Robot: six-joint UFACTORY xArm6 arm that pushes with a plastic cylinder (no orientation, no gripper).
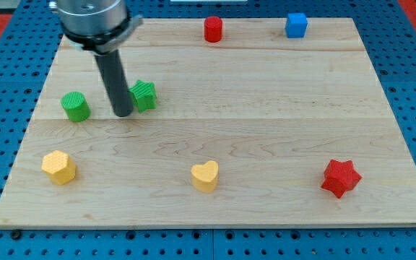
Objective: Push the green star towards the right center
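Observation:
The green star (144,95) lies on the wooden board (266,130) in its upper left part. My tip (123,113) rests on the board right at the star's left side, touching or nearly touching it. The dark rod rises from there to the arm's grey end at the view's top left and hides a little of the star's left edge.
A green cylinder (75,106) stands left of the tip. A yellow hexagon-like block (59,167) is at bottom left, a yellow heart (205,175) at bottom middle, a red star (340,178) at bottom right. A red cylinder (213,29) and blue cube (296,24) sit at the top edge.

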